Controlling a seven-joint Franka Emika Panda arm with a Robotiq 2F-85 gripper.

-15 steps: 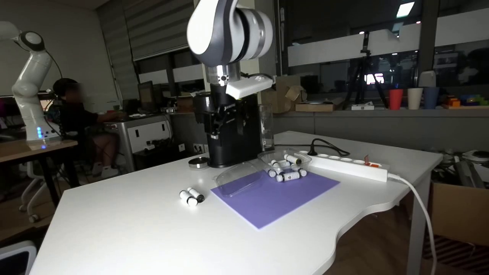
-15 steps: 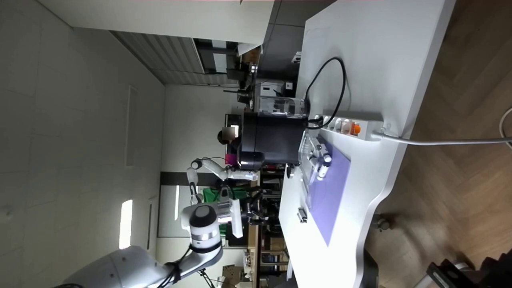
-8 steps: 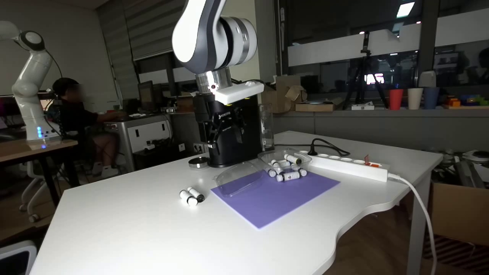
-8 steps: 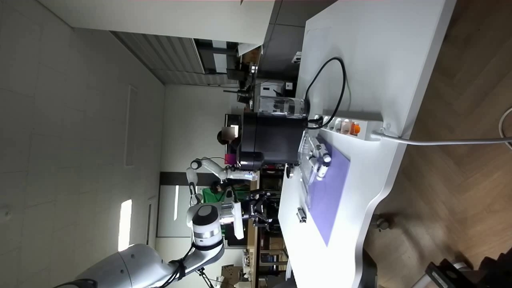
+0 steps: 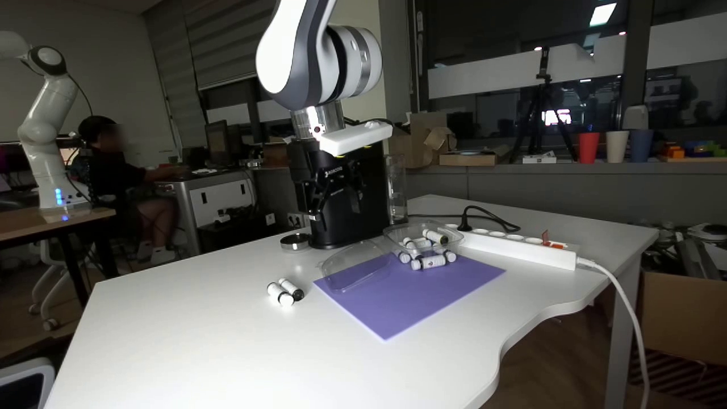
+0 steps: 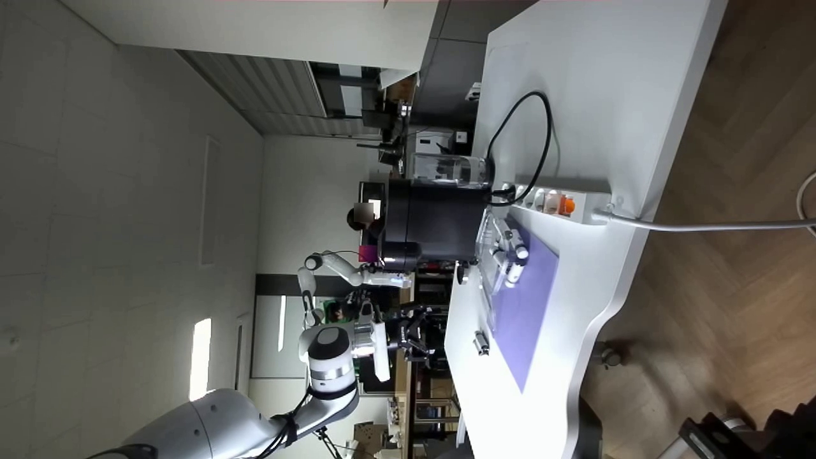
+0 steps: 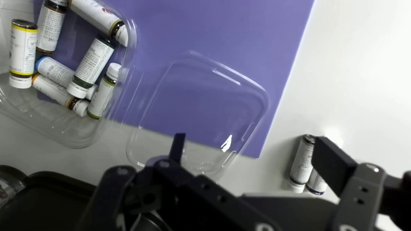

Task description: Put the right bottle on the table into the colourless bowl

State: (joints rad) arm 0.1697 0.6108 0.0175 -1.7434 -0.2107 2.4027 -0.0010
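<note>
Glossy see-through plastic for the colourless bowl (image 7: 62, 128), matt purple sheet (image 7: 212, 29), smooth table (image 7: 359, 70), wood-grained floor (image 6: 707, 287).

Dark windows (image 5: 483, 34) stand above a grey sill (image 5: 568, 196) beyond the far edge of the desk (image 5: 199, 341), with striped blinds (image 5: 238, 34) and a pale cabinet (image 5: 223, 196) further along. Past the desk's curved edge lies wooden floor (image 6: 701, 306); a long lamp (image 6: 200, 357) shines in the ceiling (image 6: 95, 191).
</note>
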